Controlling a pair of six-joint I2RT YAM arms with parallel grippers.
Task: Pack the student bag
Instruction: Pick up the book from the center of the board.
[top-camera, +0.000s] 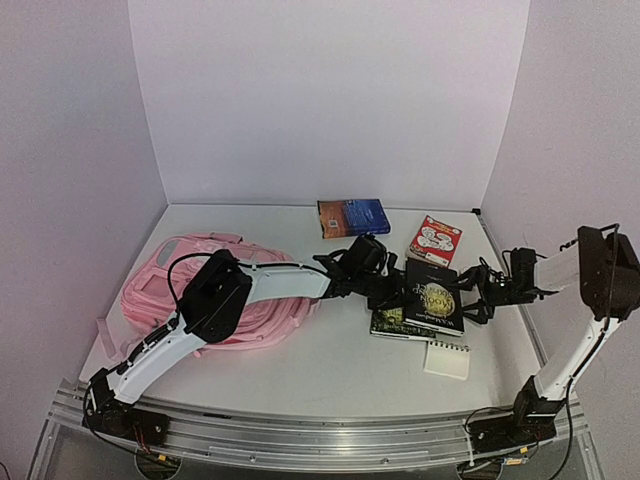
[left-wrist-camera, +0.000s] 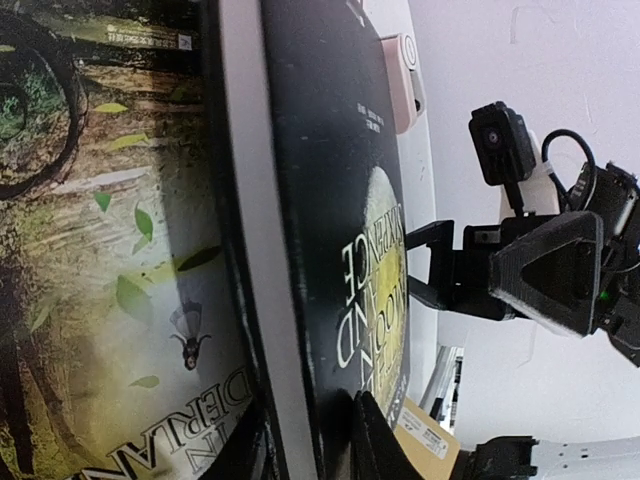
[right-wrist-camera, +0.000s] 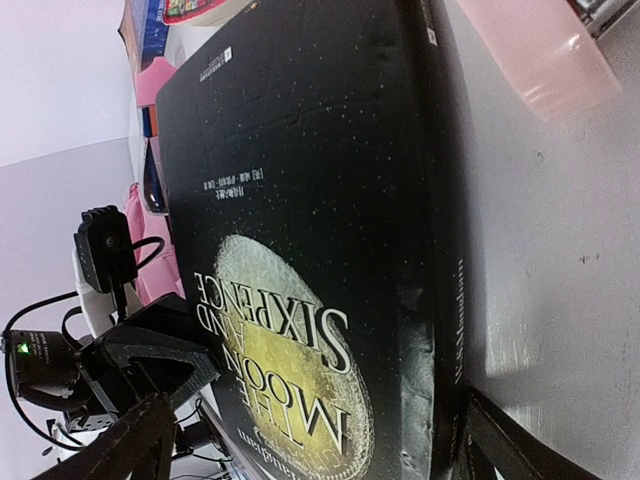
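The pink student bag (top-camera: 200, 300) lies at the left of the table, under my left arm. A black book, "The Moon and Sixpence" (top-camera: 432, 295), rests partly on a green illustrated book (top-camera: 390, 322). My left gripper (top-camera: 397, 290) is shut on the black book's left edge (left-wrist-camera: 330, 200). One finger (left-wrist-camera: 375, 440) is on the cover and the other is under it, above the green book (left-wrist-camera: 110, 250). My right gripper (top-camera: 474, 300) is open at the book's right edge. Its fingers (right-wrist-camera: 500, 450) stand wide apart around the book's corner (right-wrist-camera: 300, 230).
A blue book (top-camera: 352, 216) and a red-and-white book (top-camera: 435, 240) lie at the back. A small spiral notepad (top-camera: 447, 358) lies in front of the black book. White walls close in the table on three sides.
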